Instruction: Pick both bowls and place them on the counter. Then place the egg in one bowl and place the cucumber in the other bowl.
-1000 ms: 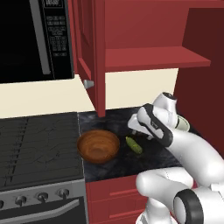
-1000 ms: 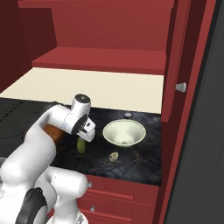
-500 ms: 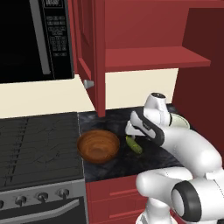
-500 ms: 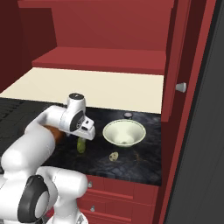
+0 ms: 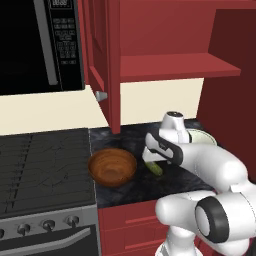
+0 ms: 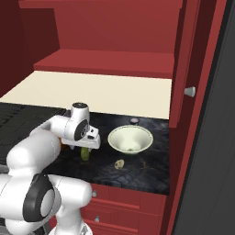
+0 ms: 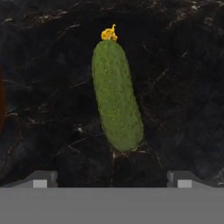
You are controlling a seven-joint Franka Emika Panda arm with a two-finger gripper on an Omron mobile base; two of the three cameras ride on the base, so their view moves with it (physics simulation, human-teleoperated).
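On the dark marbled desk (image 6: 151,172) above the red cabinets, both bowls stand upright and well apart. The brown wooden bowl (image 5: 112,166) sits just beside the grey stovetop (image 5: 45,165), and it holds nothing. The pale ceramic bowl (image 6: 130,139) sits further along the desk toward the open cabinet door (image 6: 181,64); in the left base view its rim (image 5: 200,136) shows partly behind the arm. The cucumber (image 7: 116,95) lies flat on the stone between the two bowls, touching neither; its yellowish tip points to the top of the hand view. The egg (image 6: 120,164) rests on the desk near the front edge, just beside the pale bowl and outside it. A small dark object (image 6: 134,121) stands on the desk behind the pale bowl; what it is cannot be told. The pincer (image 7: 113,179) hangs directly over the cucumber, pointing down, with its jaws spread wide apart and nothing between them. Both finger tips (image 7: 41,180) show at the lower edge of the hand view, one to each side of the cucumber's rounded end, clear of it. In the right base view the hand (image 6: 83,135) covers only a little of the cucumber.
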